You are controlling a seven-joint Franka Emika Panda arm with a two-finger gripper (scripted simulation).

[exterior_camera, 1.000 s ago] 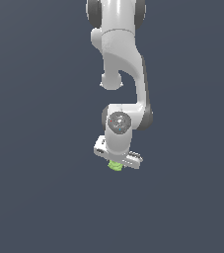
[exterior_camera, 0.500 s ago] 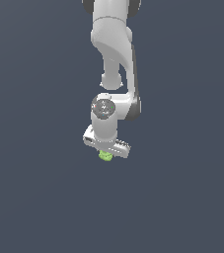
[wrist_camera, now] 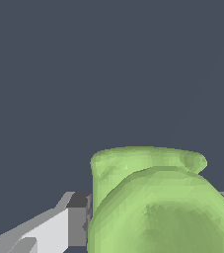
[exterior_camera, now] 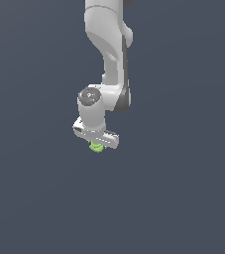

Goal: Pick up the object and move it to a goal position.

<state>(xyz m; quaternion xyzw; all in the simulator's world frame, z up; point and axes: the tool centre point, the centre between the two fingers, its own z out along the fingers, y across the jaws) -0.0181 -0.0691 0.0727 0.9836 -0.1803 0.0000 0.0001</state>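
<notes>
I see the lime-green object peeking out beneath the gripper. Its rounded body fills my wrist view.

The arm looks like smooth moulded plastic, white with a soft sheen — pale highlights run along its rounded shells, and a darker band shows at the joint. The round cap on its wrist is grey and duller. The gripper body reads as the same white, lightly glossy plastic; in the wrist view one finger shows a flat white face with a dark grey, matt pad at its tip. The object is lime-green, smooth and matt, with faint faceting on its curves — no glints. The backdrop is an even, dull slate-grey.
</notes>
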